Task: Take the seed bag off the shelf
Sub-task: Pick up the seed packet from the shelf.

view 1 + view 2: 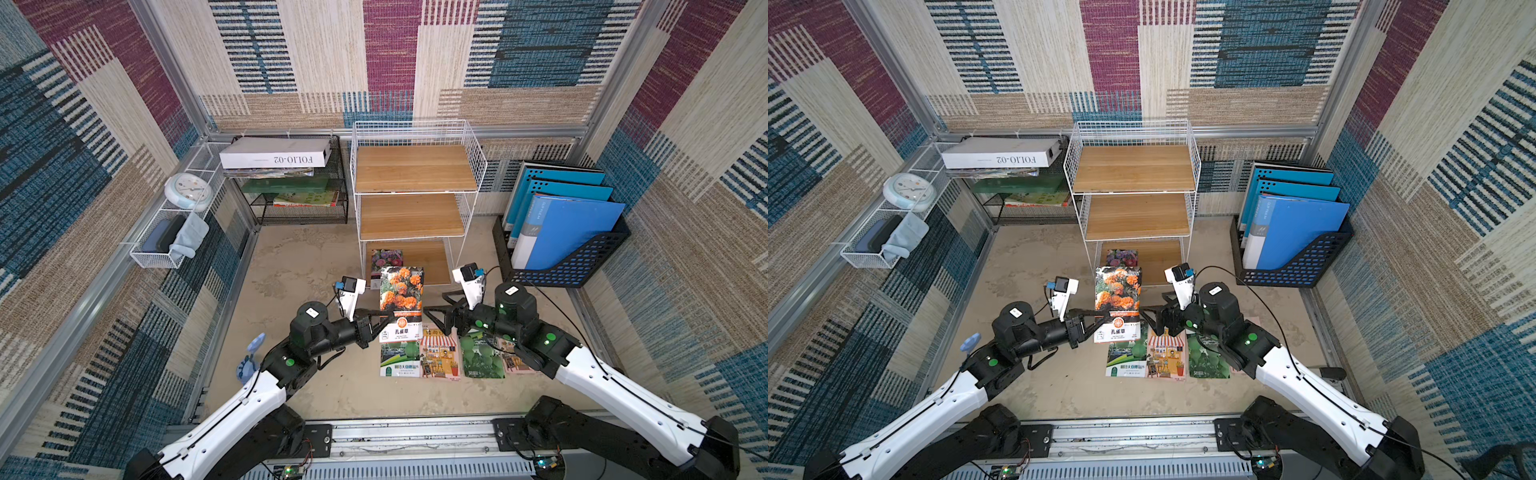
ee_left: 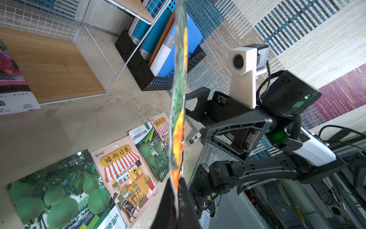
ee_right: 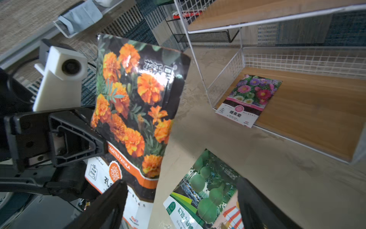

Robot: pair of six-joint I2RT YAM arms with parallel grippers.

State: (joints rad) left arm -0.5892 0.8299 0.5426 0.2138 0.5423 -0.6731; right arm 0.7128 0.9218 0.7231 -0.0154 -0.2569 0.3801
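The seed bag (image 1: 401, 293) shows orange blooms (white base band).

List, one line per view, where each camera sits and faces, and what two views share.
Top views: overhead, facing down at the shelf; both arms visible.
Left wrist: past its shut jaws, sees the marigold bag edge-on and the right gripper.
Right wrist: looks past its open jaws at the bag's front and left gripper.
Shared: both wrists see the bag.

On the shelf (image 1: 415, 168), the bottom board bears a pink-flower seed bag (image 1: 387, 261); four seed packets (image 1: 440, 359) lie on the tabletop (image 1: 299, 266).
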